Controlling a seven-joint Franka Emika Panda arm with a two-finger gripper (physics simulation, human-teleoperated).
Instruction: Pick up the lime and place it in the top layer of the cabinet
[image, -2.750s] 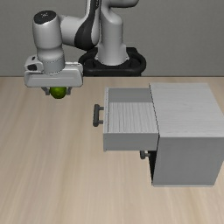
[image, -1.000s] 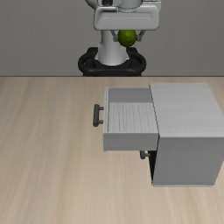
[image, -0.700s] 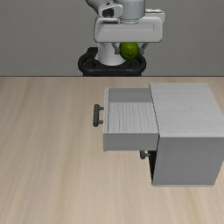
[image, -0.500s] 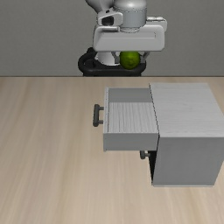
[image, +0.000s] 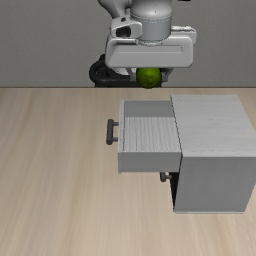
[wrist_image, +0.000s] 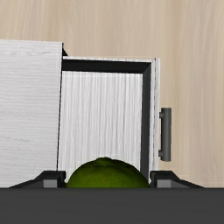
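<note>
the tool (image: 149, 70) is closed on the lime (image: 149, 78); in the wrist view one finger (wrist_image: 51, 181) and the other press it from two sides. the lime hangs in the air, high over the counter (image: 50, 170), between the robot base and the cabinet (image: 212, 150).

the top drawer (wrist_image: 103, 114) is pulled out toward the exterior view's left, with its handle (image: 112, 131) in front. from the tool, the open drawer lies down and a little forward; in the wrist view its inside is nearly in line with the lime.

i judge the carrying is almost finished, and the next move is mostly a descent with a small forward shift. the room is bounded by the drawer walls, by the front panel on the handle side, and by the cabinet top on the other side. the part of the drawer floor that shows has nothing on it, so the lime should fit between the walls. if it is let go too high, it may roll or bounce against a wall.
</note>
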